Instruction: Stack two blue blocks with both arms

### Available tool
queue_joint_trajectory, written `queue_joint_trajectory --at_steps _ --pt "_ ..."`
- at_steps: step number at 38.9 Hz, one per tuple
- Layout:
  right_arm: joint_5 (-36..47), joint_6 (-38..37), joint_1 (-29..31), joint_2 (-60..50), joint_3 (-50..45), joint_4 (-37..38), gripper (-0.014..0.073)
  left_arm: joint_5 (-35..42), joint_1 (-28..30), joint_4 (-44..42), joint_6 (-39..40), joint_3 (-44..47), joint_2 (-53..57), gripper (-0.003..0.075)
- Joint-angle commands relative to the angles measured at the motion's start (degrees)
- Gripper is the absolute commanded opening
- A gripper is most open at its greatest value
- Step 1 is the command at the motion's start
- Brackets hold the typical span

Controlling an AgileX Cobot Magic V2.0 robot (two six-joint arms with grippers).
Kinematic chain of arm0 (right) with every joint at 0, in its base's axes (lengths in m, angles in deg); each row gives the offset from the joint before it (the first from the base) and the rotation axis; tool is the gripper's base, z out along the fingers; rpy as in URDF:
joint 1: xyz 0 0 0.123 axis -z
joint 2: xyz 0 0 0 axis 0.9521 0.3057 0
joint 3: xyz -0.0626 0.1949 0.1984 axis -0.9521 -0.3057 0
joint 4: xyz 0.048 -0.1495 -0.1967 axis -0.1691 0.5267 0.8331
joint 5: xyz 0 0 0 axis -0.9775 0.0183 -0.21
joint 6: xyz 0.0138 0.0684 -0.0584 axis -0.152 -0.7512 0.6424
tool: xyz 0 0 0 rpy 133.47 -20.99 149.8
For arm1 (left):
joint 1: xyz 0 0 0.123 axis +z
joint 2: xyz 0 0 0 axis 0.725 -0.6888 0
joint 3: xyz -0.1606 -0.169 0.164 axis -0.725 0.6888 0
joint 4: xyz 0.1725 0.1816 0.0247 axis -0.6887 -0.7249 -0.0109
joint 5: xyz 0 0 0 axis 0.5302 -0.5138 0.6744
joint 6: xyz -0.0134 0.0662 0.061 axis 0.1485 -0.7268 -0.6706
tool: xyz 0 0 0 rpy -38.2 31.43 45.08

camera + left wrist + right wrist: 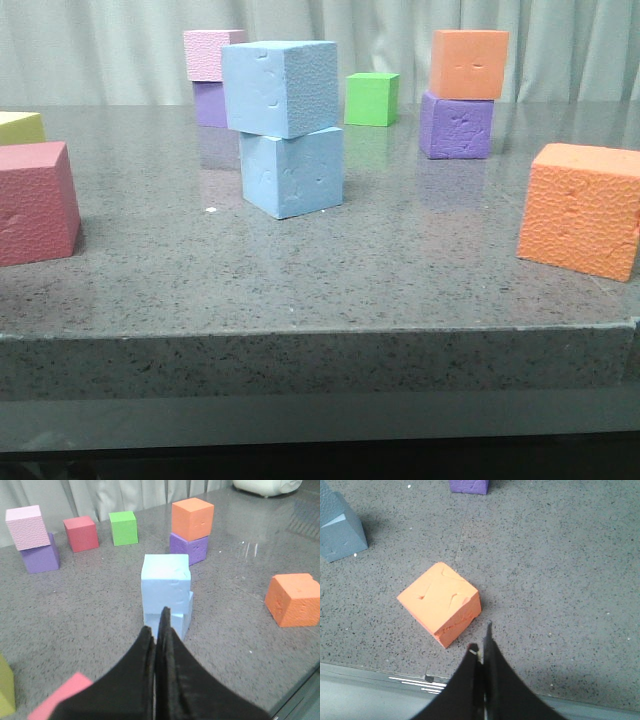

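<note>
Two sky-blue foam cubes stand stacked in the middle of the table. The upper blue block [280,86] rests twisted on the lower blue block [292,172]. The stack also shows in the left wrist view, upper block [165,582] over lower block [182,620]. My left gripper [158,625] is shut and empty, a short way back from the stack. My right gripper [481,641] is shut and empty, near the table's front edge beside an orange cube [440,602]. A corner of the blue stack [337,530] shows in the right wrist view. No gripper shows in the front view.
An orange cube on a purple cube [457,125] stands at the back right, a green cube [371,99] behind the stack, a pink cube on a purple one [210,55] at the back left. A red cube [35,203] and a yellow-green cube [20,127] are at the left. A large orange cube [584,208] is at the right.
</note>
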Motion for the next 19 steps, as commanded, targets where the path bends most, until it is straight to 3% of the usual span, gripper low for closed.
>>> queue_joint_trajectory --at_steps 1,11,19 --pt "3.55 0.65 0.4 0.15 1.49 -0.43 -0.0059 5.5 -0.58 2.02 0.29 2.83 7.08 -0.002" --pt "3.55 0.65 0.4 0.15 1.49 -0.43 -0.0059 4.97 -0.58 5.57 0.29 11.53 27.74 -0.002" --pt "3.55 0.65 0.4 0.15 1.49 -0.43 -0.0059 4.97 -0.58 5.57 0.29 12.26 31.17 -0.002"
